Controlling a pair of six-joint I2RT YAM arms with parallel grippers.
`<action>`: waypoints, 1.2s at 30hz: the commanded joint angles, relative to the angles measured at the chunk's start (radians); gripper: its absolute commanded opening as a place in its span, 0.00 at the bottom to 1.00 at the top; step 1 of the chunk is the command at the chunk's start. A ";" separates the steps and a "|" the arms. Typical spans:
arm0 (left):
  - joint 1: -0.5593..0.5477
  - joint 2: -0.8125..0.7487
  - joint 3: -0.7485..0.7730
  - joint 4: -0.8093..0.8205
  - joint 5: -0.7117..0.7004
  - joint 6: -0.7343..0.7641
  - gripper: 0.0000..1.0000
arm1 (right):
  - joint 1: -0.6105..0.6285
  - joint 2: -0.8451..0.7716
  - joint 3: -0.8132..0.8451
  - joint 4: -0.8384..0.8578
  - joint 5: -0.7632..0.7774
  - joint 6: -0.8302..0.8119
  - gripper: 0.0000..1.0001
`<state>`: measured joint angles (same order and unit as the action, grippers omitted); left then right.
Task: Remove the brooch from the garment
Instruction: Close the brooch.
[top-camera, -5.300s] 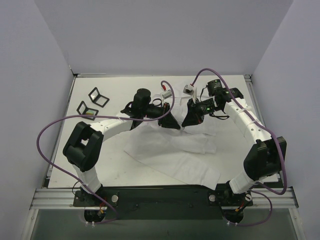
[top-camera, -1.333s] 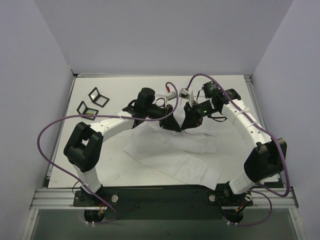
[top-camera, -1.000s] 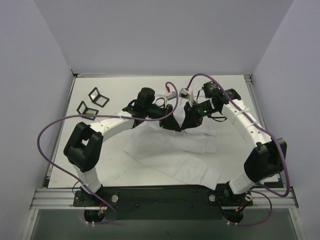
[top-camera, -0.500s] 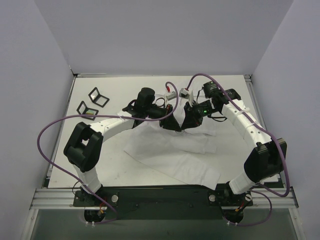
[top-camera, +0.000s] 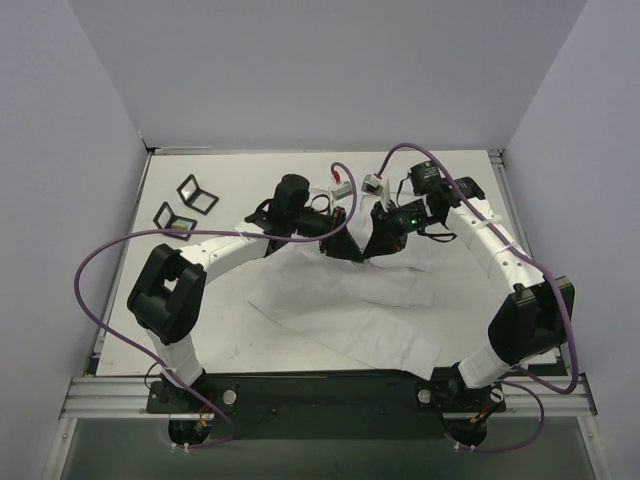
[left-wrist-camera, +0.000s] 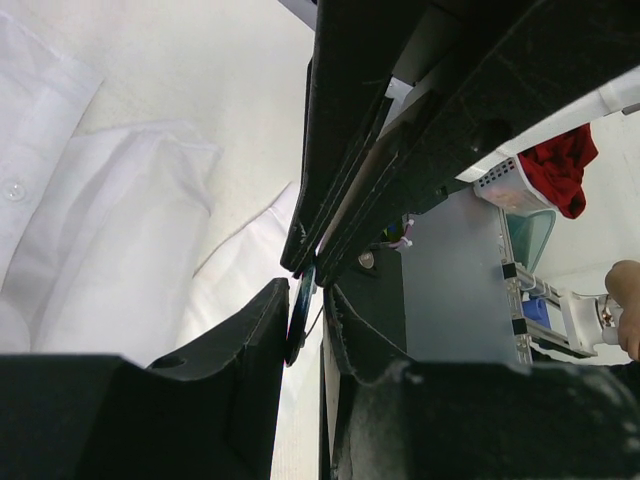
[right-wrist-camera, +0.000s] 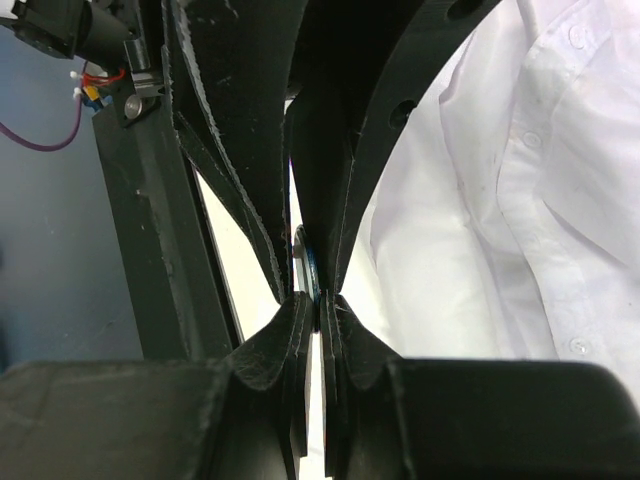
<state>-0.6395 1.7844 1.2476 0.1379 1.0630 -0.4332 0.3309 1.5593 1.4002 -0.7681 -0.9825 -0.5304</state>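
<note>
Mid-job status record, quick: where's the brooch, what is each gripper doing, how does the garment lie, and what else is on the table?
brooch: thin dark disc seen edge-on, between both grippers' fingertips
right gripper: shut on the brooch
left gripper: jaws slightly apart, straddling the brooch from the opposite side
garment: white shirt, crumpled on the table beneath both grippers
brooch free of fabric: cannot tell
other items: two black square frames, far left of the table
</note>
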 joint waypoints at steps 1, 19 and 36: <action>0.006 -0.023 0.006 0.115 0.029 -0.019 0.30 | -0.013 -0.007 0.023 -0.028 -0.107 -0.008 0.00; 0.021 -0.026 -0.034 0.246 0.069 -0.116 0.30 | -0.044 0.005 0.028 -0.062 -0.150 -0.039 0.00; 0.029 -0.026 -0.054 0.337 0.103 -0.183 0.34 | -0.118 0.045 0.049 -0.094 -0.274 -0.036 0.00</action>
<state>-0.6197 1.7844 1.2007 0.3725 1.1362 -0.5705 0.2337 1.5837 1.4132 -0.8227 -1.1564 -0.5430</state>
